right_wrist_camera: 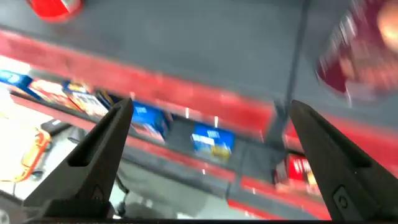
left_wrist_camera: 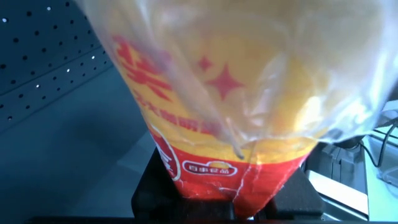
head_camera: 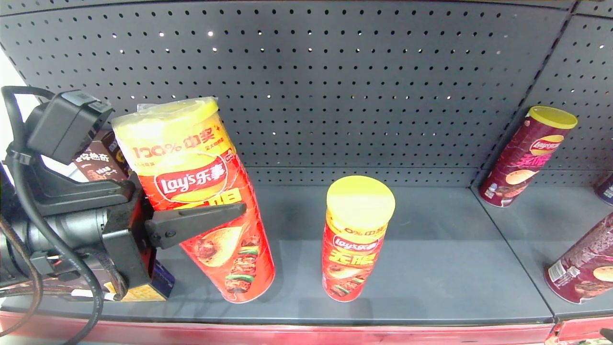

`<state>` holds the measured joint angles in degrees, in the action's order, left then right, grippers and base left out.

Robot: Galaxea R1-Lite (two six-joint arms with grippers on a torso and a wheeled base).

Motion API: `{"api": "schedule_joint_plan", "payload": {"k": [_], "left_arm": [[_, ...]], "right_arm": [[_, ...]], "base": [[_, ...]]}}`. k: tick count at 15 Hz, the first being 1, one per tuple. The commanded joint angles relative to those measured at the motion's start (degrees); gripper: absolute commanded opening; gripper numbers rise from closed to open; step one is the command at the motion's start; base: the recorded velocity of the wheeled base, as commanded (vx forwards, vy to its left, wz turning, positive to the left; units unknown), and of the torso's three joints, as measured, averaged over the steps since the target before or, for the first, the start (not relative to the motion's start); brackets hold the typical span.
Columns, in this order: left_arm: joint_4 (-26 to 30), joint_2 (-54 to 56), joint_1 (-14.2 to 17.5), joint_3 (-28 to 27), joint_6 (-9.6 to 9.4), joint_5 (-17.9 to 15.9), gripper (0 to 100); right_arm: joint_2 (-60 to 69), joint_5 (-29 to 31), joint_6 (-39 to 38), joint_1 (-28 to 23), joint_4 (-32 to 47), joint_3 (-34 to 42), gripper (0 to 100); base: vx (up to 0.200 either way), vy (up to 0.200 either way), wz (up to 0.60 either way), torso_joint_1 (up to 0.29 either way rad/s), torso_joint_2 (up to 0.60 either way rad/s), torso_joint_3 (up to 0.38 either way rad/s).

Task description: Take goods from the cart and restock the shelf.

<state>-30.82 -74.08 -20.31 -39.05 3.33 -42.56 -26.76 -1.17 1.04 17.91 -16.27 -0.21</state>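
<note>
The left gripper (head_camera: 215,211) pinches the big red chip can (head_camera: 191,158), which leans at the near left of the shelf (head_camera: 431,258). Best to stand it straight before letting go, clear of the small red can (head_camera: 357,239) beside it. The right gripper (right_wrist_camera: 208,106) is spread wide, holding nothing. Purple cans (head_camera: 524,158) sit far right, with a holey wall (head_camera: 335,96) behind.

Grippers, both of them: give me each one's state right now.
Left gripper: shut on the tall red chip can.
Right gripper: open, holding nothing.
</note>
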Motion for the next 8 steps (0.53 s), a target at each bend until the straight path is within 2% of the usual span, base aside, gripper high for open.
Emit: {"api": "schedule_joint_plan", "payload": {"k": [1, 2, 6, 8], "left_arm": [[-0.03, 0.08, -0.08, 0.2, 0.01, 0.02, 0], [0.06, 0.43, -0.08, 0.2, -0.08, 0.11, 0], [0.06, 0.34, -0.34, 0.11, -0.16, 0.11, 0], [-0.03, 0.43, -0.61, 0.29, -0.25, -0.07, 0]], "right_arm": [[25.09, 2.58, -1.04, -1.12, 17.77, -0.23, 100], [26.49, 2.22, -0.77, -0.15, 15.83, 0.21, 100], [25.62, 4.07, -0.77, -0.59, 16.71, 0.03, 100], [20.69, 4.42, -0.77, -3.58, 16.63, 0.03, 100]], "base": [[0.0, 0.0, 0.0, 0.0, 0.0, 0.0], [0.0, 0.0, 0.0, 0.0, 0.0, 0.0], [0.0, 0.0, 0.0, 0.0, 0.0, 0.0], [0.0, 0.0, 0.0, 0.0, 0.0, 0.0]]}}
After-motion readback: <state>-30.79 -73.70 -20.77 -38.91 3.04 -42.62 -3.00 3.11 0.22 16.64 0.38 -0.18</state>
